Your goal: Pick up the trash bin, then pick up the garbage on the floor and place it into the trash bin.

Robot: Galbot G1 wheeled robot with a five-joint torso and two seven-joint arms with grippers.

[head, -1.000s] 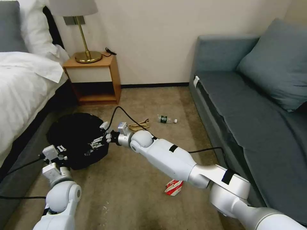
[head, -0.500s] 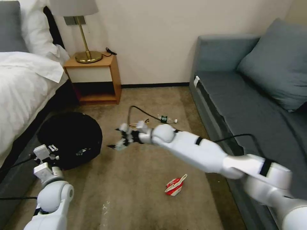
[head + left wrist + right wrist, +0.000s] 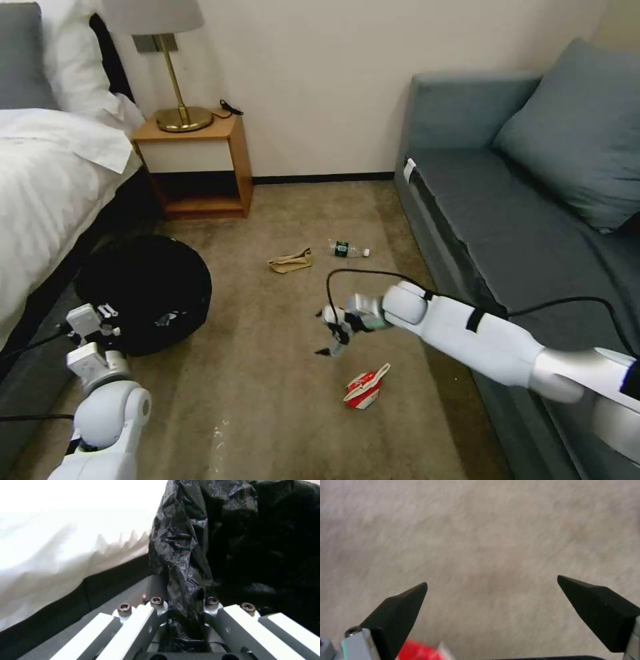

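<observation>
Hovering wide-open right gripper (image 3: 331, 331) above carton (image 3: 363, 389), left gripper (image 3: 185, 620) clamping trash bin (image 3: 143, 290) rim

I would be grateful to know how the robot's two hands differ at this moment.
The left hand is shut on the trash bin liner beside the bed; the right hand is open and empty. The left hand sits at the bin's rim; the right hand hangs over carpet near the red-and-white carton.

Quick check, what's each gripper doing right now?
Left gripper: shut on the bin's black bag.
Right gripper: open, empty, above the floor near the red carton.
</observation>
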